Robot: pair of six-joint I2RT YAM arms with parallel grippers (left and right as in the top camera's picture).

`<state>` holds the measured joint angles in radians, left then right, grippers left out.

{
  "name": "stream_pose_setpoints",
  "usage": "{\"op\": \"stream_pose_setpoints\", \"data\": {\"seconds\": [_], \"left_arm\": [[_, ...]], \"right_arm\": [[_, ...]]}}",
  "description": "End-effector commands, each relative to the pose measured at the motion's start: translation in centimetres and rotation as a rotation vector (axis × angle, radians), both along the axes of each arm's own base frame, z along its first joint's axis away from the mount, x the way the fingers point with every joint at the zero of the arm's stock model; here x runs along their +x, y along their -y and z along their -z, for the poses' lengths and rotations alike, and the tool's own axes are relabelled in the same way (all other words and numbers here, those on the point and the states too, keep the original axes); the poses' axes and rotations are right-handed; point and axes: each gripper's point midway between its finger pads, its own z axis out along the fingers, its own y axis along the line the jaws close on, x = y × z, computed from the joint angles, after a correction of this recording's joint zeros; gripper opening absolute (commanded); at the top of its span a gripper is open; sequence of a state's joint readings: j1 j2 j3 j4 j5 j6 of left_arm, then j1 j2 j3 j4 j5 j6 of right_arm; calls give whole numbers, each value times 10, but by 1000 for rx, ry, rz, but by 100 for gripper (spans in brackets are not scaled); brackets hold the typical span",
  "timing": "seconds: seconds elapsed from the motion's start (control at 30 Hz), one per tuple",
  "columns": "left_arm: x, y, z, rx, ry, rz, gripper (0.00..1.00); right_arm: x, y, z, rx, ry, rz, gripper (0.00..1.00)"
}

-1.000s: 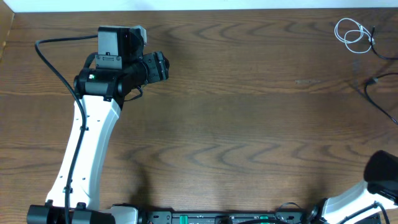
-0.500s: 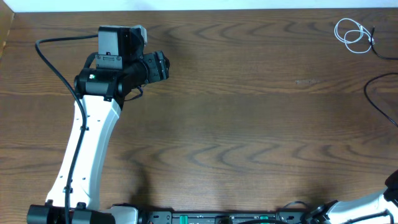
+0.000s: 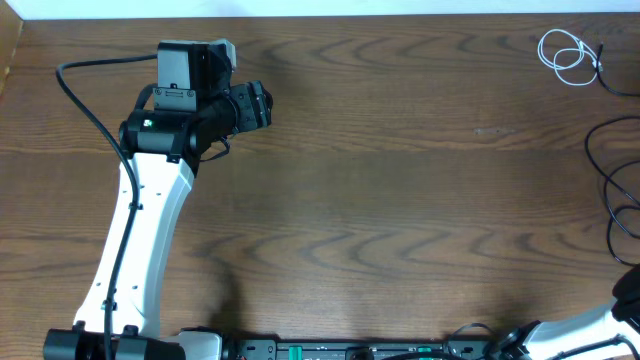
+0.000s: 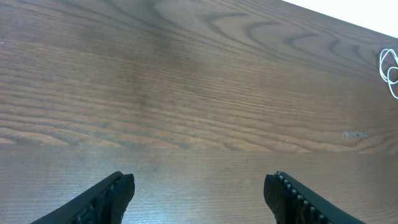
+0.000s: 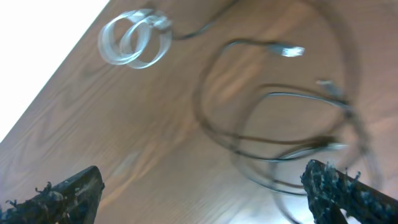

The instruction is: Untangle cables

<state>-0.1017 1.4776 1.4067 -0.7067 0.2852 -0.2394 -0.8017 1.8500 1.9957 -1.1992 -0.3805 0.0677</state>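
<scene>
The white cable (image 3: 561, 54) lies coiled in small loops at the table's far right corner; it also shows as a white cable (image 5: 134, 43) in the right wrist view and a white cable (image 4: 389, 70) at the right edge of the left wrist view. The black cable (image 3: 611, 190) sprawls in loose loops along the right edge, blurred as a black cable (image 5: 273, 121). A dark strand runs off the white coil's side. My right gripper (image 5: 205, 198) hovers open above the black loops, holding nothing. My left gripper (image 3: 264, 105) is open and empty over bare wood, also seen as the left gripper (image 4: 199, 196).
The wooden table (image 3: 400, 200) ends at a pale wall along the far side. The left arm (image 3: 140, 240) reaches up the left side with its thick black wire (image 3: 85, 100). The right arm's base (image 3: 570, 330) shows at the bottom right corner.
The right gripper came down outside the overhead view. The black cable, stretched thin one second ago, now lies in wider loops by the right edge. The left arm stayed still.
</scene>
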Motion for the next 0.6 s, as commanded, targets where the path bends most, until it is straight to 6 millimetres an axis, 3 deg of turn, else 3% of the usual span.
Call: {"op": "stream_pose_setpoints", "data": {"seconds": [0.0,0.03,0.07,0.2,0.3,0.5,0.57], "left_arm": [[4,-1,6,1,-18,-11,73],[4,-1,6,1,-18,-11,87],[4,-1,6,2,-18,-11,95],[4,-1,6,2,-18,-11,96],[4,-1,6,1,-18,-11,96],[4,-1,6,2,-18,-11,96],[4,-1,6,2,-18,-11,96]], "right_arm": [[25,-57,-14,53,86,-227,99],[30,-75,-14,60,76,-279,99],[32,-89,-13,68,67,-311,99],[40,-139,-20,57,56,-450,99],[35,-170,-33,31,67,-541,99],[-5,-234,-66,67,66,-641,99],[-20,-253,-71,156,33,-583,99]]}}
